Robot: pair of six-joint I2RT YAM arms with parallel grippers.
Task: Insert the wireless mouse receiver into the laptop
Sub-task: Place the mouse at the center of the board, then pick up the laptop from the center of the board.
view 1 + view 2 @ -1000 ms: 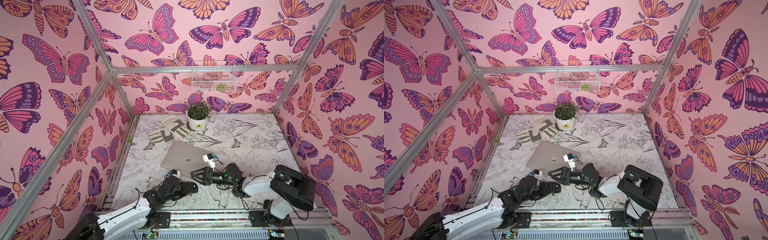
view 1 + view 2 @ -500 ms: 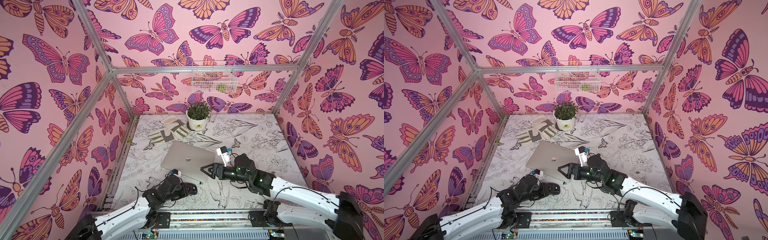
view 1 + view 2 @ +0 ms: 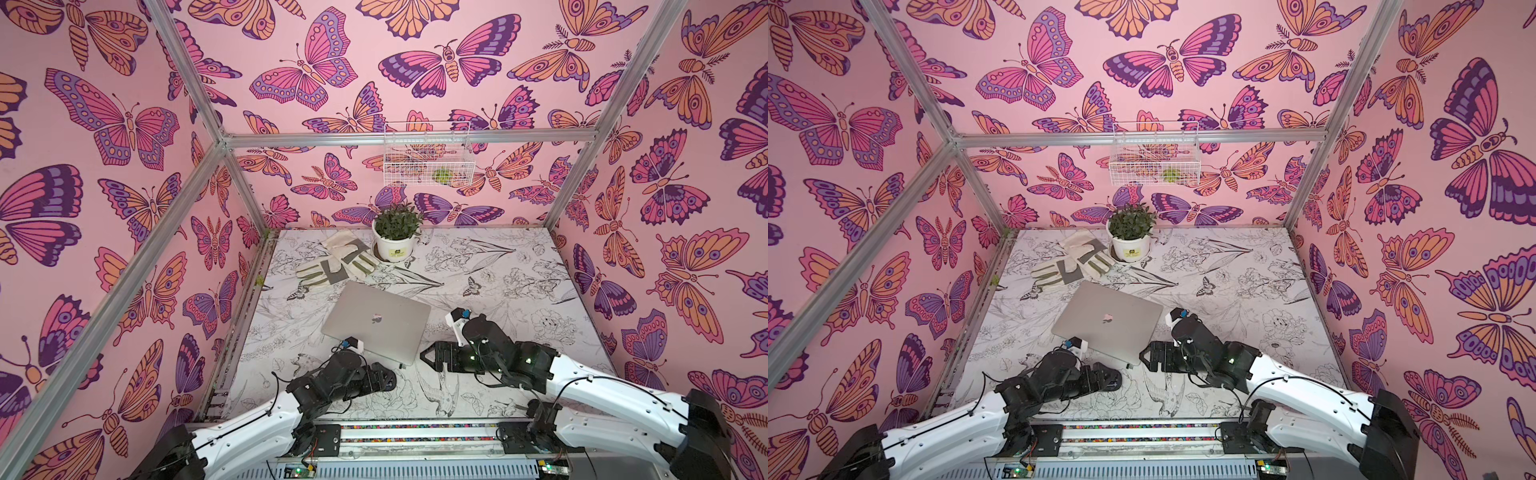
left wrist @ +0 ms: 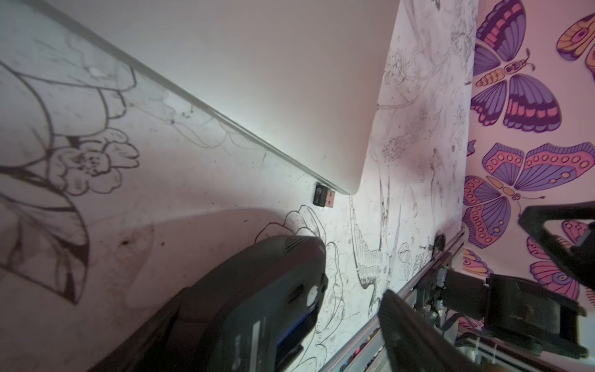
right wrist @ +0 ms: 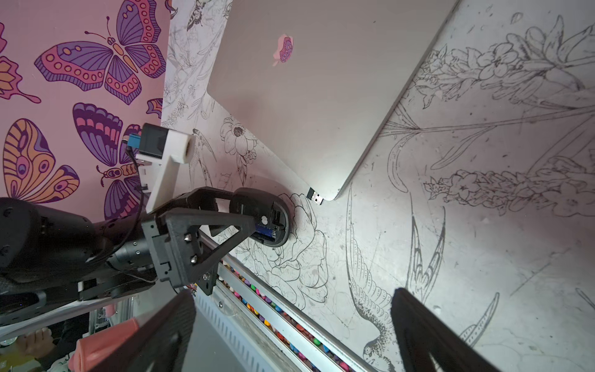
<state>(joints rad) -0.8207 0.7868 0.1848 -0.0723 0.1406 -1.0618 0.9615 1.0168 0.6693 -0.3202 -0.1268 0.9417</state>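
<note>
Receiver (image 4: 324, 199) lies flat on the table (image 3: 498, 291) just beside the near corner of the closed laptop (image 3: 374, 332), perhaps touching its edge; its metal plug runs along that edge rather than into it, so it is not yet inserted. I judge it very light, stiff and smooth, apt to skid or flip if nudged; the black cap is the place to pinch, across its narrow sides, leaving the plug bare; lying so low and so close to the laptop, it leaves little room to come down around it. Right arm stretches low over the table, wrist turned so the right fingers (image 5: 418, 322) point at that corner from the side; they stand wide apart and empty, near the receiver but clear of it. Left arm lies low by the front edge; the left fingers (image 5: 206, 222) are spread around the upturned mouse (image 5: 267, 219); a gap shows on one side, so they are not clamping it.
</note>
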